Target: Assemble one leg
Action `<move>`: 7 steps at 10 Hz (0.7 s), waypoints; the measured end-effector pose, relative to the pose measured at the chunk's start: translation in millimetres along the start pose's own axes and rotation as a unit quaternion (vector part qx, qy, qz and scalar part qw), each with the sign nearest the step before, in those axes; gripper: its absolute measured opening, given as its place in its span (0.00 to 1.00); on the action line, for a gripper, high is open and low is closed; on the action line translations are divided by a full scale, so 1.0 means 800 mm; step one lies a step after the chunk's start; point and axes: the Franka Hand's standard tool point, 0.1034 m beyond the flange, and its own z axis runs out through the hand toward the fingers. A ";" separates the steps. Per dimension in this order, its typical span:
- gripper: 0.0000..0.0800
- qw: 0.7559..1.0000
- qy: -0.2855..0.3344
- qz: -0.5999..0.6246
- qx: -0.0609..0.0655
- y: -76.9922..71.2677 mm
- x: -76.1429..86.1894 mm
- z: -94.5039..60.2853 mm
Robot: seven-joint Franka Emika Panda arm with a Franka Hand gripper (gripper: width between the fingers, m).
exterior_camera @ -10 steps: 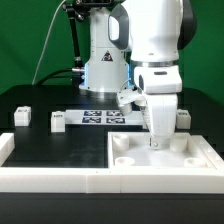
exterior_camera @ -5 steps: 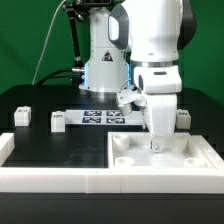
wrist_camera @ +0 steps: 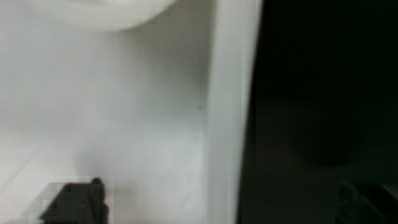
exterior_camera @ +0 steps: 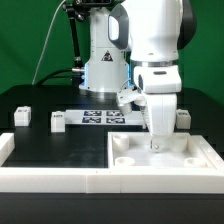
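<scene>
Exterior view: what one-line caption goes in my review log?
Gripper down at the white panel; a loose leg lies beside the marker board.

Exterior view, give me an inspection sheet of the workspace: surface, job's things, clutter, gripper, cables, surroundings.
Surface: black table, with the marker board lying flat on it.
Job's things: far-left leg, middle leg beside the marker board, right-hand leg, all loose on the table; white panel with corner holes.
Clutter: white rail along the front edge.
Grippers: gripper is low over the panel and open.
Cables: black cable behind the table.
Surroundings: green backdrop.
</scene>
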 end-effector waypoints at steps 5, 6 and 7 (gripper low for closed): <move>0.81 0.997 -0.009 0.068 -0.015 -0.028 0.007 -0.046; 0.81 0.992 -0.006 0.127 -0.015 -0.028 0.009 -0.046; 0.81 0.986 -0.006 0.164 -0.015 -0.028 0.009 -0.046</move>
